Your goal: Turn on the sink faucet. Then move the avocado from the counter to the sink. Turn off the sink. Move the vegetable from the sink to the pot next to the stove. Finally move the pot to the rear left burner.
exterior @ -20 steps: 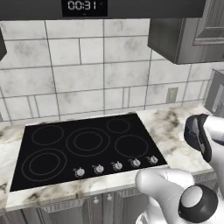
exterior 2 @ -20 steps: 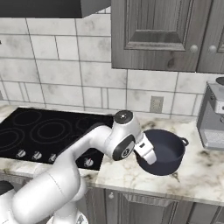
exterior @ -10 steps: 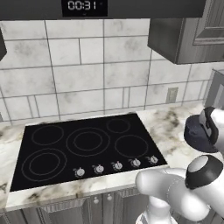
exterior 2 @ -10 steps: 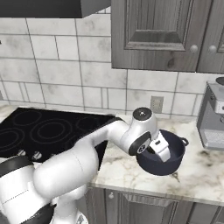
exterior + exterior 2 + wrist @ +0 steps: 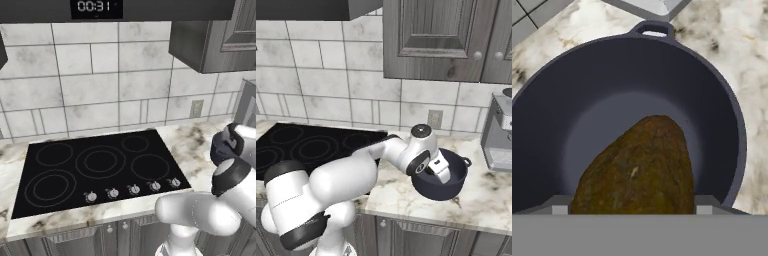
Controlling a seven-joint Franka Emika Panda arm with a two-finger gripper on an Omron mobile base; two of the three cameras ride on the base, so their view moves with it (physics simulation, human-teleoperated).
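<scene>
**A:** Why is the white arm's two-finger gripper (image 5: 442, 173) hanging right over the squat dark blue-grey pot (image 5: 448, 186)?

**B:** It is bringing the small brownish-olive avocado (image 5: 637, 167) there. From the hand camera the avocado is sitting between the two light grey fingertips (image 5: 558, 204), inside the pot's rim and above its floor. The jaws are standing wide, spread about as far as the fruit is broad, and seem to be gripping it; whether it is already touching the bottom I cannot tell.

**A:** And why is the pot standing where it is?

**B:** It is resting on the white veined marble counter (image 5: 491, 197), beside the glossy black glass cooktop (image 5: 95, 170) and well short of any ring. I judge that is deliberate: load it here, then carry it to the rear left burner (image 5: 54, 153), which is lying bare.

**A:** Anything readable?

**B:** The dark panel above the tiled wall is showing a clock display (image 5: 94, 6) reading 00:31. The row of small knobs (image 5: 132, 189) is carrying marks too small to read. No brand is showing on the pot or on the grey appliance (image 5: 499, 134) beside it.
</scene>
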